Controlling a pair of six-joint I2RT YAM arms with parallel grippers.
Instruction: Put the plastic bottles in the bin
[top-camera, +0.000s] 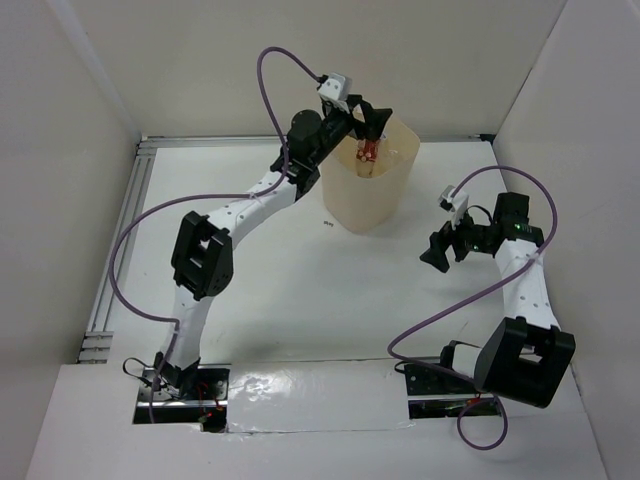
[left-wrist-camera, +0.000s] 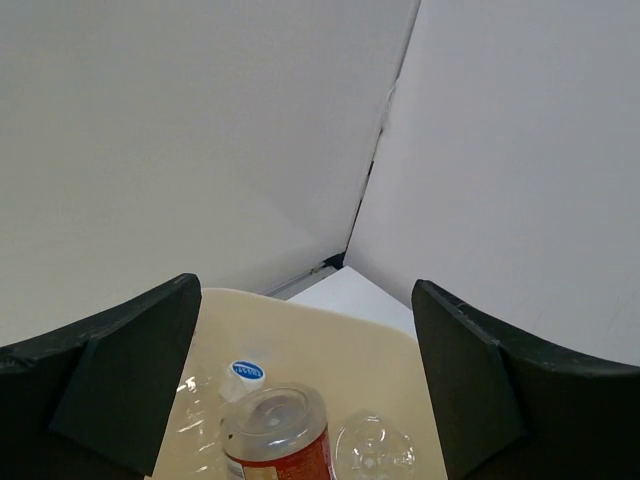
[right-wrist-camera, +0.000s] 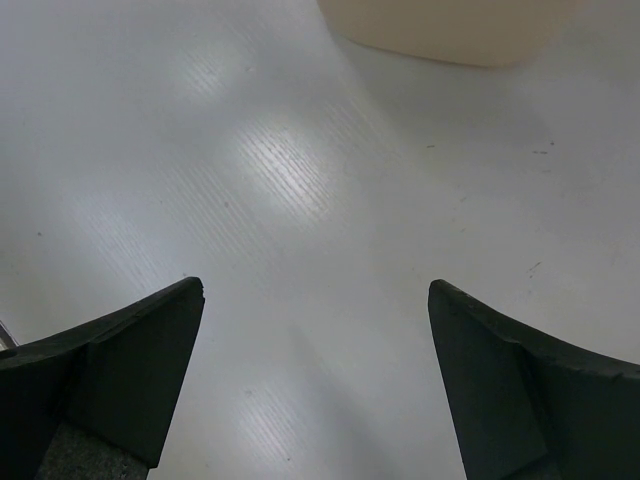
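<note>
The beige bin (top-camera: 368, 200) stands at the far middle of the table. My left gripper (top-camera: 372, 122) hovers over its rim, open and empty. Below it, inside the bin (left-wrist-camera: 330, 335), lies the bottle with the red-orange label (left-wrist-camera: 282, 438), its base towards the camera; it also shows in the top view (top-camera: 367, 153). Beside it are a clear bottle with a white cap (left-wrist-camera: 243, 376) and the base of another clear bottle (left-wrist-camera: 375, 447). My left fingers (left-wrist-camera: 120, 385) stand wide on both sides and touch nothing. My right gripper (top-camera: 440, 252) is open and empty, low over bare table right of the bin.
White walls close the table at the back and on both sides, near the bin. In the right wrist view the bin's base (right-wrist-camera: 450, 25) is at the top edge, and white table lies under the right gripper (right-wrist-camera: 315, 375). A metal rail (top-camera: 120, 250) runs along the left edge.
</note>
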